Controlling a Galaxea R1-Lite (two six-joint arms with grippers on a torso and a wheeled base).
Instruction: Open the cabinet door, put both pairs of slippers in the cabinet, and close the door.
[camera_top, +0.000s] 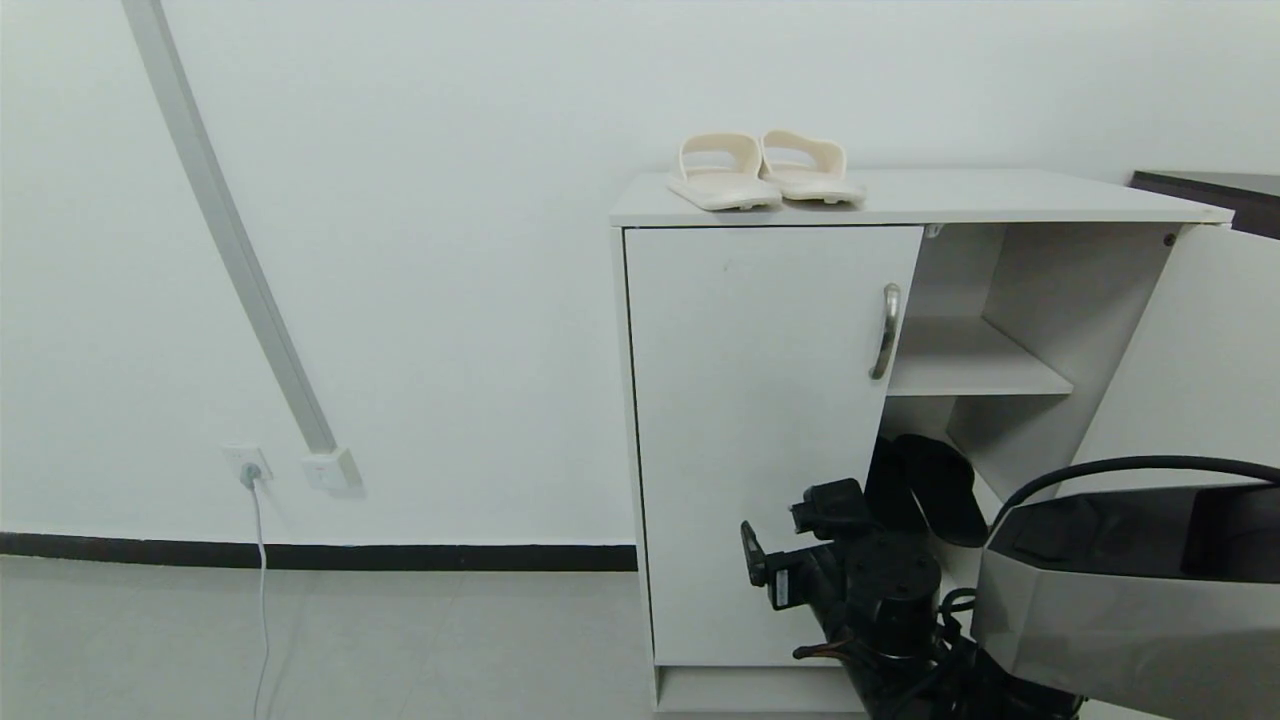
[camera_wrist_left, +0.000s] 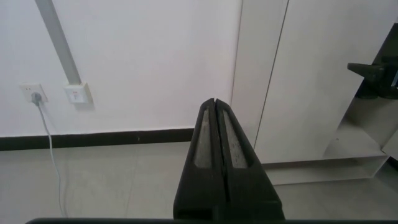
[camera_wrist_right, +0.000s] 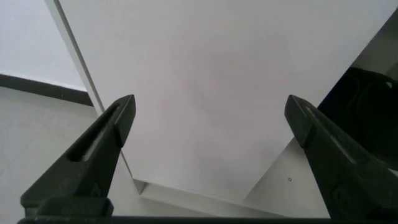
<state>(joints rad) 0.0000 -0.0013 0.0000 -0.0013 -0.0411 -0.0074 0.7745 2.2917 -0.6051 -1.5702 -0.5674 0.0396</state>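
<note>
Two slipper pairs: cream slippers (camera_top: 765, 172) on the cabinet (camera_top: 1000, 195) top's front-left edge; black slippers (camera_top: 930, 488) in the open lower compartment, just beside the wide-open right end effector (camera_wrist_right: 208, 106) facing the closed left door (camera_top: 760, 440). The left end effector (camera_wrist_left: 215, 106) is squeezed closed, above grey floor (camera_top: 400, 640) near a white wall (camera_top: 450, 200).

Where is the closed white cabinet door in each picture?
Head view: the closed door is the left half of the cabinet, under the cream slippers.
Left wrist view: the closed door stands beyond the shut left hand.
Right wrist view: the closed door is straight ahead of the open right hand.
Shared landmark: the black baseboard.
</note>
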